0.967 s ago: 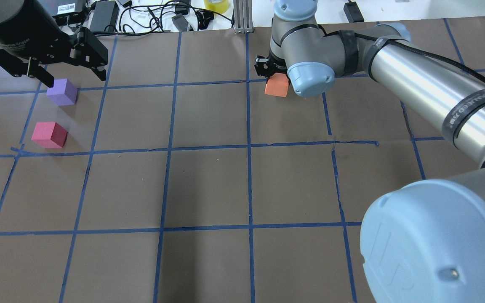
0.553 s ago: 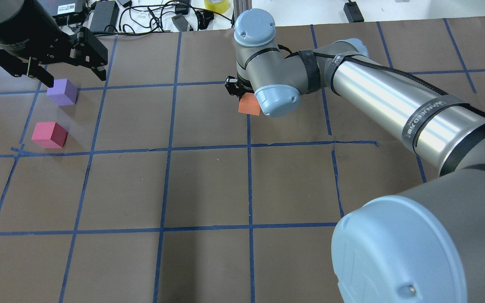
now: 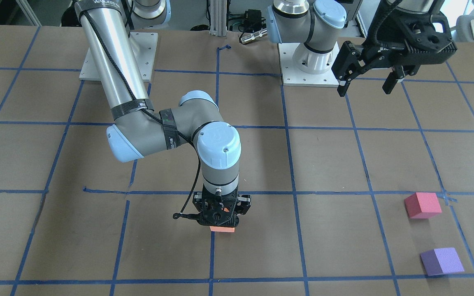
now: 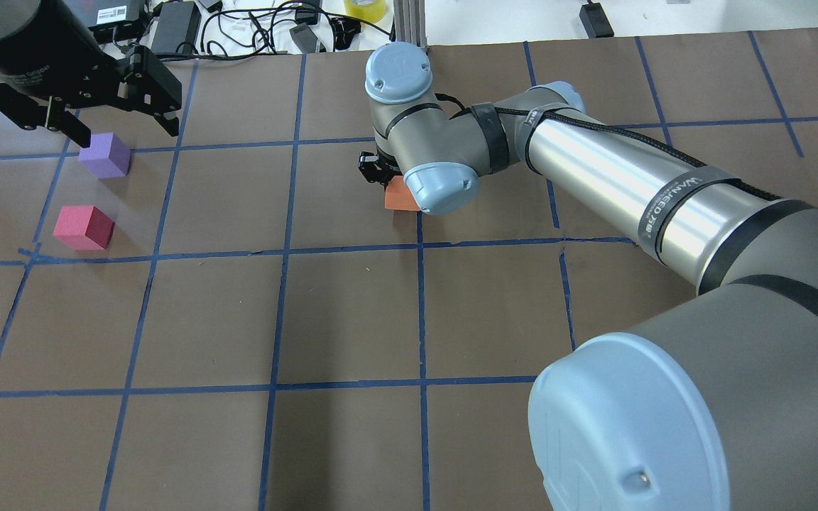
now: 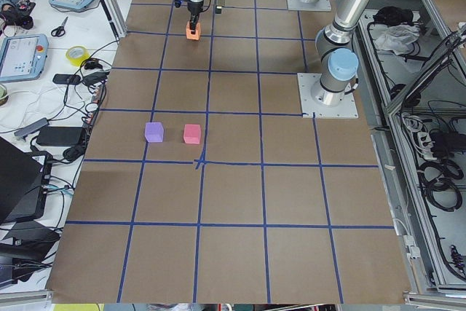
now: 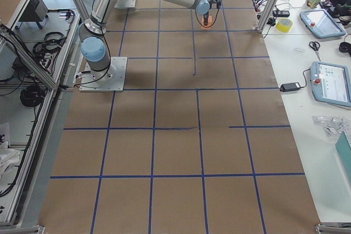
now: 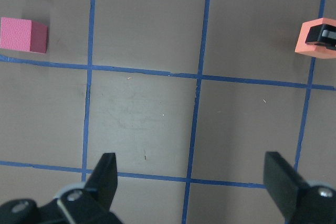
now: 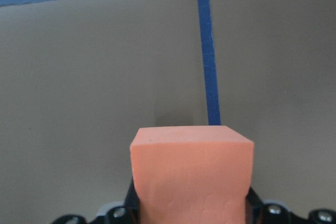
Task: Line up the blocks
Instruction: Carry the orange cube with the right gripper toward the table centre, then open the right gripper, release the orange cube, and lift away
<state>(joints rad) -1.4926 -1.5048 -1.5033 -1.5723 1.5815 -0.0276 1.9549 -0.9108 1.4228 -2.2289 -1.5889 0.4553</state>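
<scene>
Brown surface [image 4: 352, 319] gridded with blue tape [image 4: 421, 319]; black cables [image 4: 260, 25], power adapters [image 4: 176, 27] and a yellow tape roll [image 4: 365, 8] beyond its far edge.

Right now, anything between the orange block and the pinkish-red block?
Nothing. In the overhead view, only brown paper and blue tape lines lie between the orange block and the pinkish-red block; the purple block sits off that line.

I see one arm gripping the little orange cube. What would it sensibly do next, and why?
Probably carry the orange block toward the robot's left. The right gripper is shut on it near the table's middle, while the pinkish-red block and purple block sit close together far off on that side, so the line is not yet formed.
</scene>
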